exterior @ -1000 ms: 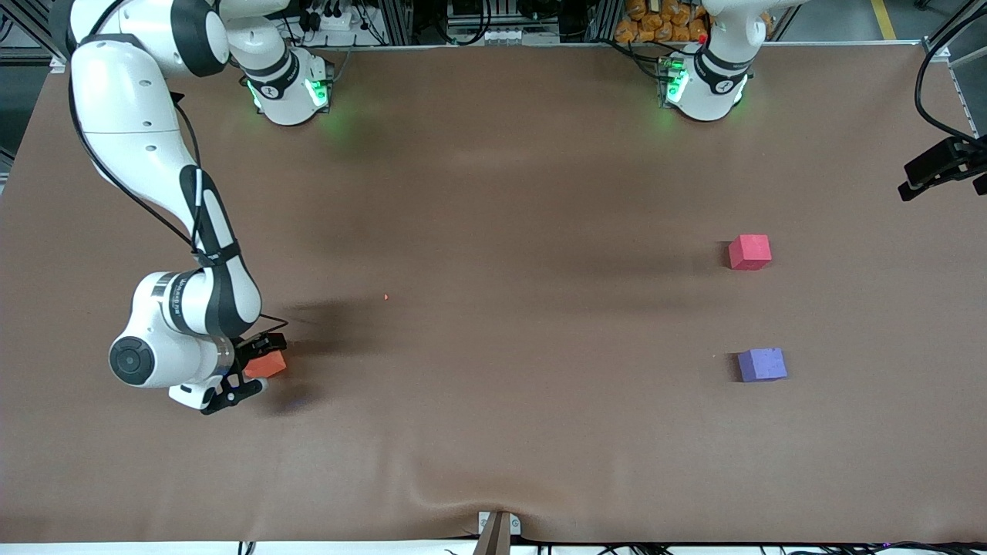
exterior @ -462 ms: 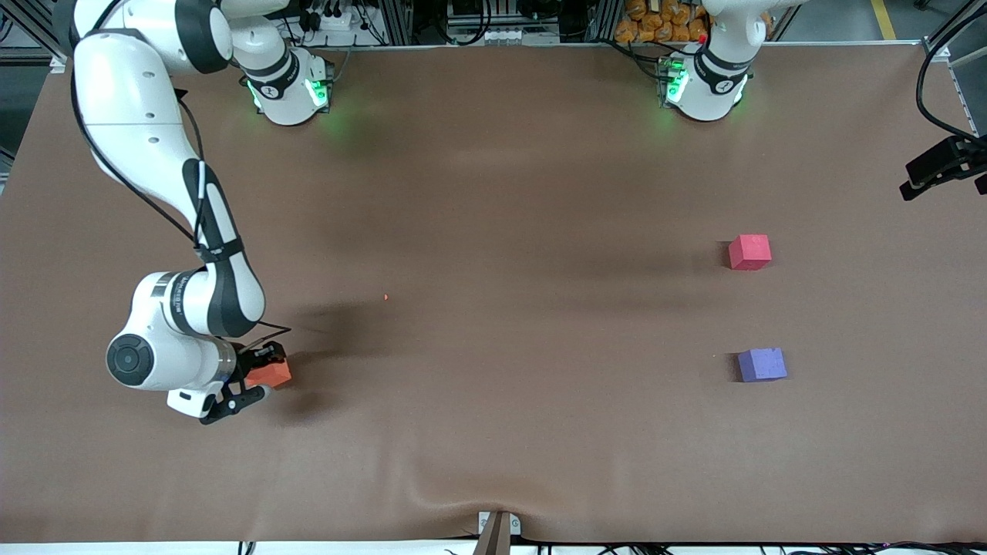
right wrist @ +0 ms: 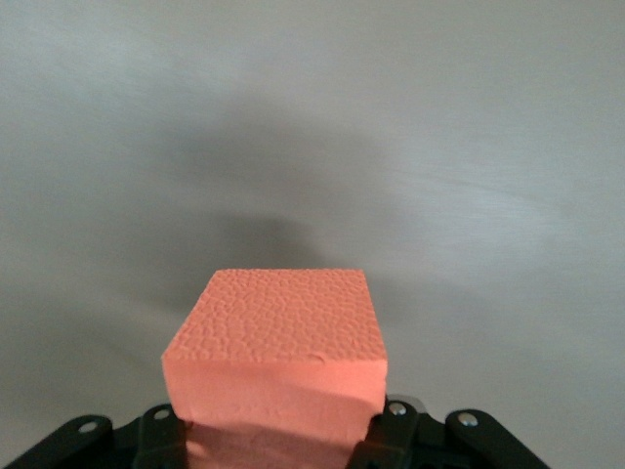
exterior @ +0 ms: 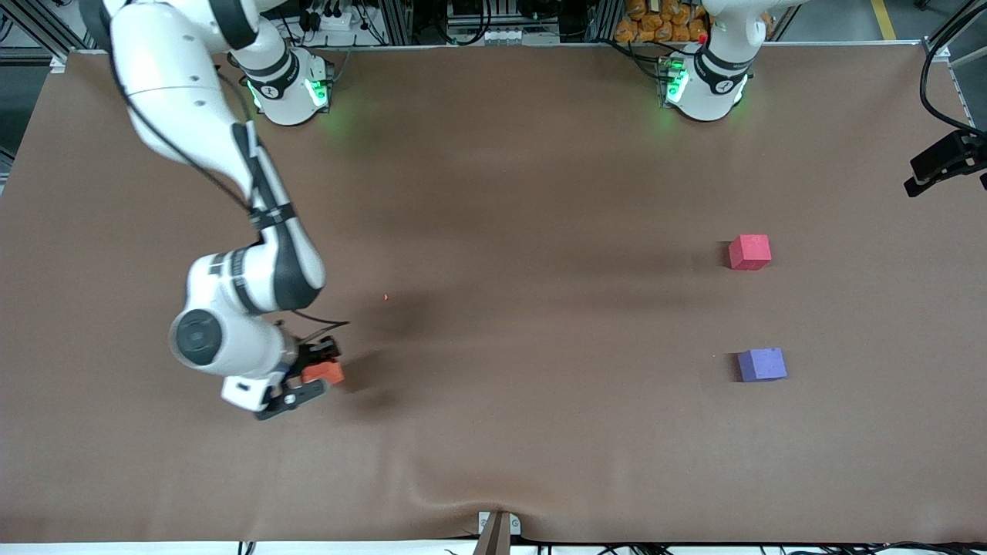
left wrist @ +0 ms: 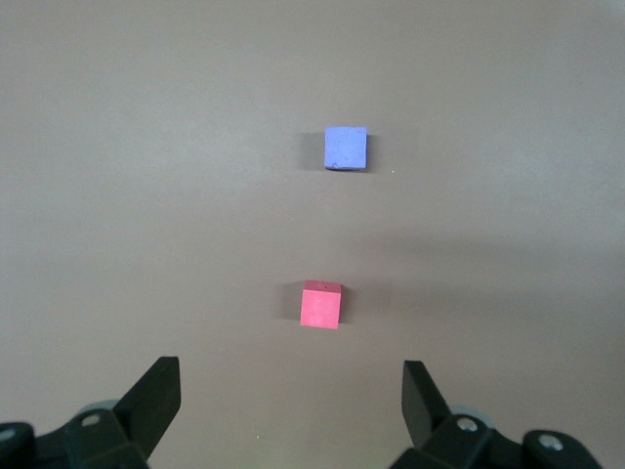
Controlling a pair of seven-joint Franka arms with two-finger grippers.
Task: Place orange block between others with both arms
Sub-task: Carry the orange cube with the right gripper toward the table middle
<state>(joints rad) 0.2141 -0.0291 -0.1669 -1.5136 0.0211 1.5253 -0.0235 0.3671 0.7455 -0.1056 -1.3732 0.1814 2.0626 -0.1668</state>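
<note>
Right gripper over table toward right arm's end; jaws pinching orange block, block clear of surface, shadow beside it. In right wrist view, orange block fills space between fingers. Red-pink cube and purple cube rest on table toward left arm's end, well apart; purple nearer front camera. Left gripper waits high over both cubes, jaws spread wide, holding nothing.
</note>
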